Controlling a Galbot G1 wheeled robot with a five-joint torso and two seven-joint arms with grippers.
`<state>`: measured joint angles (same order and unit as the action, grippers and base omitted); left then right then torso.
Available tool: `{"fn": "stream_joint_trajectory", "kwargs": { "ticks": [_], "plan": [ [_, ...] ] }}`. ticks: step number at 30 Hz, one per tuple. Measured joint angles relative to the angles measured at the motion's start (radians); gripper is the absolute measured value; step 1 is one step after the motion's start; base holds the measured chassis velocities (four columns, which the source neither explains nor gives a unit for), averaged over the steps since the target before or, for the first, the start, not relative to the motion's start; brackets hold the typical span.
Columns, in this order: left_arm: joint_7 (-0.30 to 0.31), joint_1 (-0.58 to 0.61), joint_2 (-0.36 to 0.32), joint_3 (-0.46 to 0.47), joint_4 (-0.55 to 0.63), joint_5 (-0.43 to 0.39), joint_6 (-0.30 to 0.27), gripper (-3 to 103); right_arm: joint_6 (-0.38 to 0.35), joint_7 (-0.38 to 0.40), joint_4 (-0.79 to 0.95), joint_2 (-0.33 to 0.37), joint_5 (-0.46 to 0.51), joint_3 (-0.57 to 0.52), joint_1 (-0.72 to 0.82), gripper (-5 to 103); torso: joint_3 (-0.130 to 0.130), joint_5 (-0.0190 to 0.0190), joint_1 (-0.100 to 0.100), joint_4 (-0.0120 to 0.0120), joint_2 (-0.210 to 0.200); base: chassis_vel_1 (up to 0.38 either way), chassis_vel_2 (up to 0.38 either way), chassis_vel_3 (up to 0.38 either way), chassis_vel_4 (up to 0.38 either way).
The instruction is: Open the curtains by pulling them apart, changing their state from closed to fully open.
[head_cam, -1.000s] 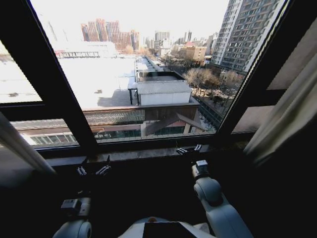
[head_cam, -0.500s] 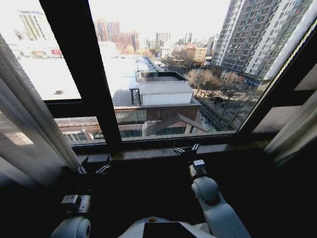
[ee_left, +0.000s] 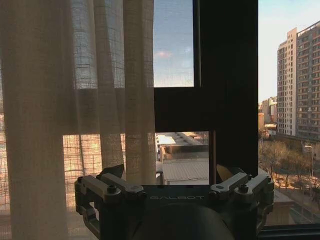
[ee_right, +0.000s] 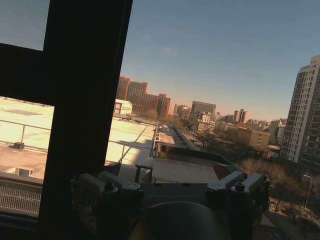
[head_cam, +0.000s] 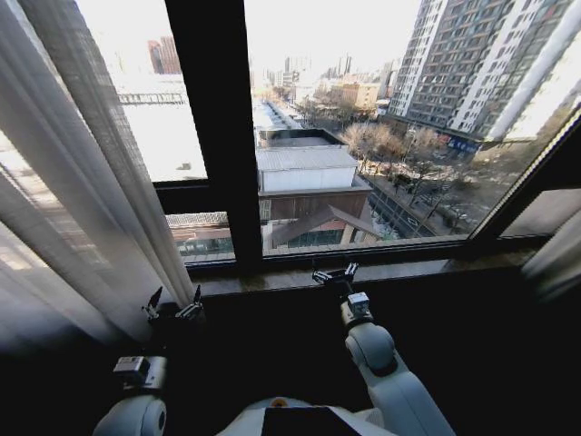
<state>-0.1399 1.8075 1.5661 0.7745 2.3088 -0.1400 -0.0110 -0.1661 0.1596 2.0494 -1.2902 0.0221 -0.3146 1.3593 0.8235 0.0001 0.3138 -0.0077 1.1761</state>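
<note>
Ahead, dark window frame [head_cam: 218,136] stands beside the curtains [head_cam: 64,182].

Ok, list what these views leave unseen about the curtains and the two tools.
- Left curtain: head view cuts off its top and left side; its hem is lost in the dark below the sill.
- Right curtain: only a strip shows at the head view's right edge.
- Left tool and right tool: open and holding nothing; their fingertips are in frame in both wrist views.
</note>
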Motion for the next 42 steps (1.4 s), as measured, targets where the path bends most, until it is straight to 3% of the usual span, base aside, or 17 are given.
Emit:
{"fn": "stream_joint_trajectory", "kwargs": {
  "ticks": [2, 18, 23, 31, 42],
  "plan": [
    [0.001, -0.008, -0.001, 0.002, -0.005, 0.000, 0.000, 100, 0.053, -0.001, -0.022, 0.000, 0.002, 0.001, -0.008, 100, 0.000, 0.0003, 0.000, 0.0000, 0.000, 0.348, 0.331, -0.345, -0.324],
    [0.013, -0.060, -0.017, -0.018, -0.025, 0.026, -0.019, 100, 0.064, -0.007, -0.026, -0.001, 0.023, -0.003, -0.013, 100, 0.000, 0.0008, 0.000, -0.0002, 0.000, 0.083, 0.077, -0.079, -0.088],
    [0.029, -0.152, -0.052, -0.033, -0.046, 0.037, -0.076, 100, 0.064, -0.007, -0.027, 0.001, 0.026, -0.004, -0.018, 100, 0.000, 0.0003, 0.000, -0.0001, 0.000, -0.002, -0.031, 0.012, 0.019],
    [0.044, -0.268, -0.171, -0.060, -0.087, 0.033, -0.169, 100, 0.068, -0.008, -0.031, 0.006, 0.033, -0.018, -0.020, 100, 0.000, 0.0000, 0.000, 0.0000, 0.000, 0.000, 0.000, 0.000, 0.000],
    [0.085, -0.380, -0.229, -0.150, -0.209, 0.033, -0.184, 100, 0.081, -0.009, -0.061, 0.008, 0.045, -0.041, -0.024, 100, 0.000, -0.0001, 0.000, 0.0001, 0.000, 0.000, 0.000, 0.000, 0.000]
  ]
}}
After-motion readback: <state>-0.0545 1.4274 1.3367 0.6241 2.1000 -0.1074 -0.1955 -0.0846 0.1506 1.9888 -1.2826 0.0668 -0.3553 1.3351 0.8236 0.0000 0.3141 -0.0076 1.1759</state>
